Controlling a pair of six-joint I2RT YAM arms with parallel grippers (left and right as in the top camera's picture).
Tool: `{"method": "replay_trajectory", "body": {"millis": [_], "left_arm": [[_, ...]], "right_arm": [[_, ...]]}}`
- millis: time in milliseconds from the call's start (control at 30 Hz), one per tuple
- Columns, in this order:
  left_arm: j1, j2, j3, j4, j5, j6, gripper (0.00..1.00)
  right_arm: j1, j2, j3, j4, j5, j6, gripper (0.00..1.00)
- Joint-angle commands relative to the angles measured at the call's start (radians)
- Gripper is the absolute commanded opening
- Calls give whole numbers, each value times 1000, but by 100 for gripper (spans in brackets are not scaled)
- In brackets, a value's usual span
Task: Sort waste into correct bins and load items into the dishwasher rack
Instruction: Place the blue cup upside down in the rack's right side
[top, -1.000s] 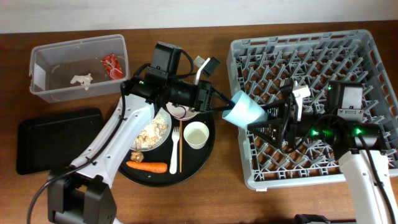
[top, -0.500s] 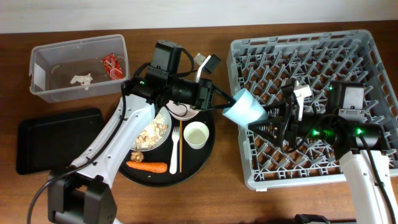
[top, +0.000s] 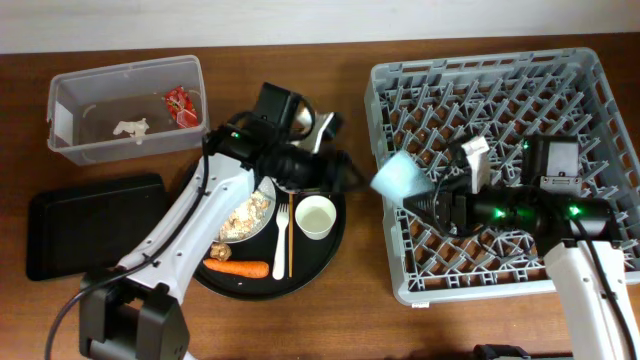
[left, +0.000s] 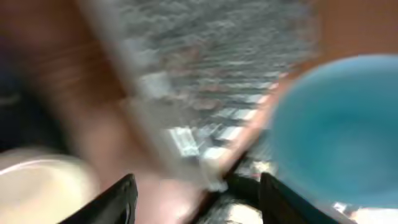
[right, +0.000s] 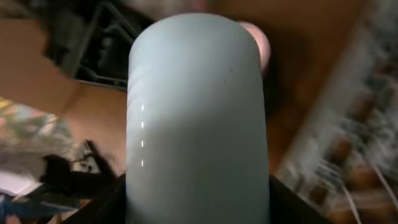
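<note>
Gripping the small light-blue cup (top: 398, 178) in the right end effector (top: 418, 196), held it sideways at the grey lattice dishwasher rack's (top: 590, 100) left rim, mouth facing the open, empty left end effector (top: 345, 170).

The left wrist view is smeared (light-blue cup (left: 339, 124) cut by its edge).
</note>
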Motion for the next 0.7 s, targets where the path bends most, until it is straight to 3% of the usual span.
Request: {"method": "replay_trajectory", "body": {"millis": [0,133,300,433,667], "left_arm": [[33,3,3,-109,-462,57,67],[89,-24,3,-194,-691,19,69],[153,-104,3,-252,-901,0,70],[188,-164,3,-270,-914,0,70],[193,-190,3,-293,-914,1,70]], "right_arm": [[2,1,97,-81,312,120,41],[1,1,246,-231,540,235,42],[-63,51,430,-390,633,278,41],[-197,154,552,-503,632,286,35],[-421,388,680,-587,718,300,37]]}}
